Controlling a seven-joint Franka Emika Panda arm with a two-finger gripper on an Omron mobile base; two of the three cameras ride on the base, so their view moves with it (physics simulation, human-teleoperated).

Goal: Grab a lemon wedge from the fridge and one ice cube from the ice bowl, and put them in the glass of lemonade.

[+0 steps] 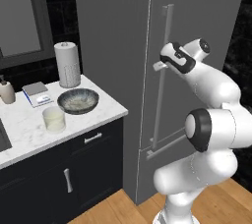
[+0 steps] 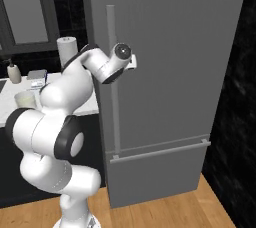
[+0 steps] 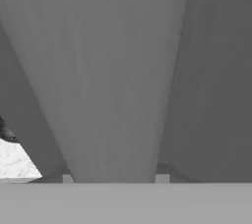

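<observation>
Fridge [image 1: 197,21] door closed; end effector [image 1: 158,65] at its vertical bar handle [image 1: 165,70], jaw gap cannot be told. Counter [image 1: 19,125] carries ice bowl [image 1: 78,101], glass of lemonade [image 1: 54,119], paper-towel roll [image 1: 67,64], scale [image 1: 37,93]. No legible writing.

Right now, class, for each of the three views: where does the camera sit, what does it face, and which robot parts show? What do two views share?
Left base view: behind the arm's left, facing the fridge, counter, bowl and glass; arm lower right, gripper at the handle.
Right base view: behind the arm's right, facing the fridge door; arm lower left.
Hand view: on the hand, close against the handle; fingertips flank it.
Shared: both base views show the fridge, handle and arm.
</observation>
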